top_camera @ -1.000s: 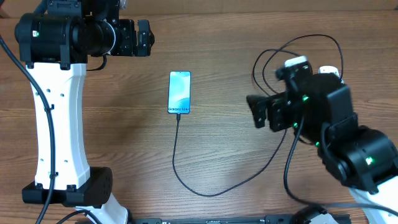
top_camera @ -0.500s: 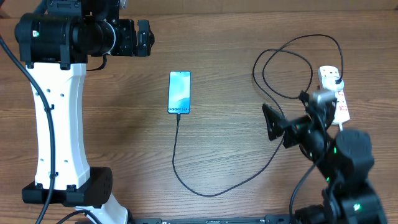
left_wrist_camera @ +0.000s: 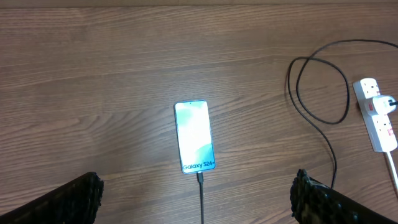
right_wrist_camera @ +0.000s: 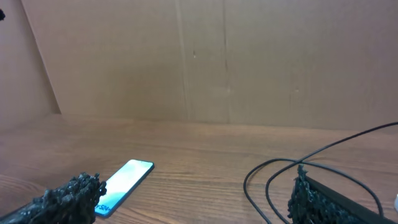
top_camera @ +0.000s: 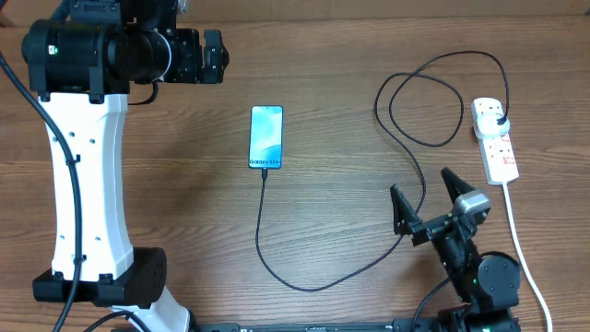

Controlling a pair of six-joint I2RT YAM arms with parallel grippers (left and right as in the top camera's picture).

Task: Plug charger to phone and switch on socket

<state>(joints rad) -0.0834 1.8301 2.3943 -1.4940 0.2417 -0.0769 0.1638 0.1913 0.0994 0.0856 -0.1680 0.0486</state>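
The phone (top_camera: pixel 266 136) lies flat mid-table with its screen glowing light blue. The charger (top_camera: pixel 304 287), a thin black cable, has its connector tip in the phone's near edge (left_wrist_camera: pixel 200 178). It sweeps along the table, loops at the right, and ends in a white plug (top_camera: pixel 498 118) seated in the white socket (top_camera: pixel 495 140). My left gripper (top_camera: pixel 221 55) hangs open high at the back left, looking down on the phone (left_wrist_camera: pixel 194 137). My right gripper (top_camera: pixel 426 197) stands open near the front right, apart from the cable and socket. It sees the phone (right_wrist_camera: pixel 127 178) and the cable loop (right_wrist_camera: pixel 267 182).
The socket's white cord (top_camera: pixel 521 249) runs toward the front right edge, beside my right arm. The left arm's white column (top_camera: pixel 88 184) stands at the left. A brown board wall (right_wrist_camera: pixel 205 62) closes the back of the wooden table (top_camera: pixel 184 212).
My right arm has drawn back from over the socket toward the table's front edge, uncovering the socket and plug. The left arm, phone and cable have stayed still.
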